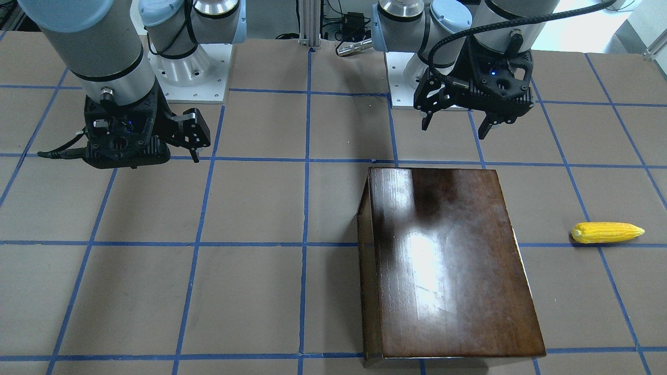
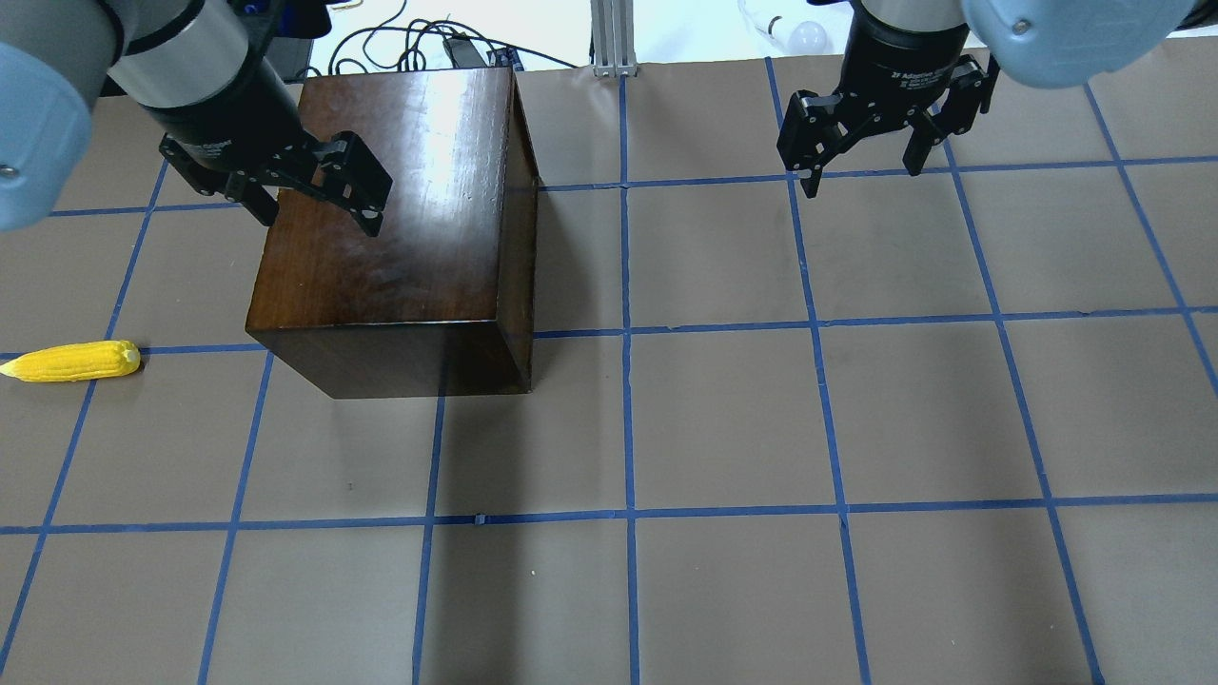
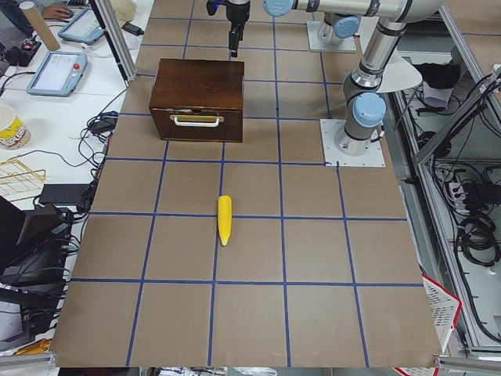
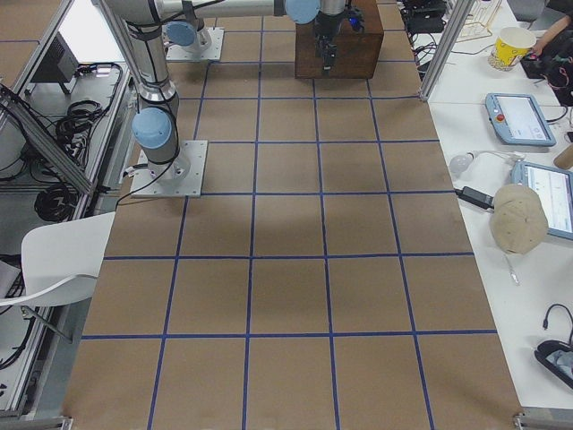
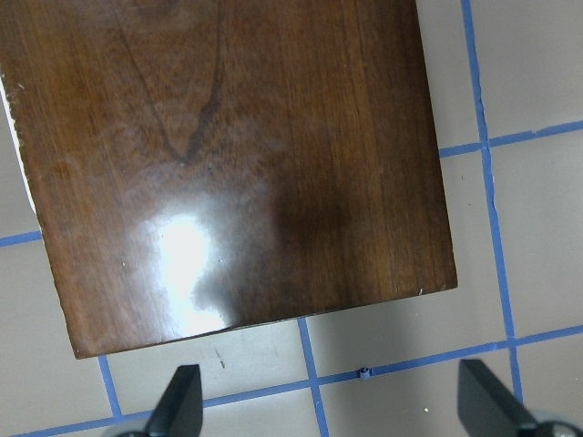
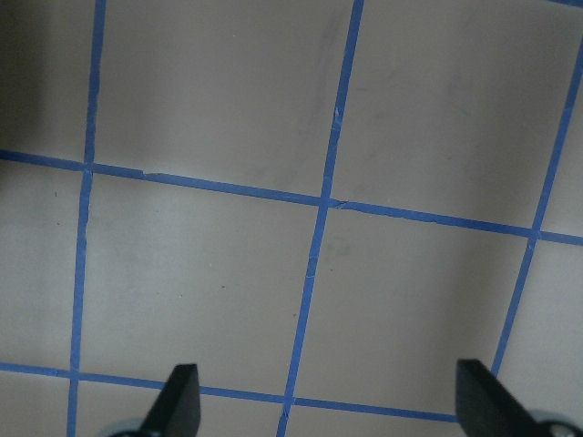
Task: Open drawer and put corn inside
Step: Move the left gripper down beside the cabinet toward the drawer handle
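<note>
The glossy dark-brown box [image 2: 400, 219] stands on the table's left half. Its drawer [image 3: 196, 125] is shut, with a white handle on its front, and shows only in the exterior left view, facing the table's left end. The yellow corn [image 2: 71, 362] lies flat on the table to the left of the box, but to its right in the front-facing view [image 1: 607, 232] and below it in the exterior left view [image 3: 225, 219]. My left gripper [image 2: 319, 214] hovers open and empty above the box's top; the left wrist view shows the box top [image 5: 237, 164]. My right gripper [image 2: 864, 179] is open and empty over bare table.
The table [image 2: 723, 428] is brown with a blue tape grid. The arm bases [image 1: 190, 67] stand at the robot's edge. Cables and a white bulb [image 2: 809, 36] lie beyond the far edge. Tablets and a cup sit on side benches.
</note>
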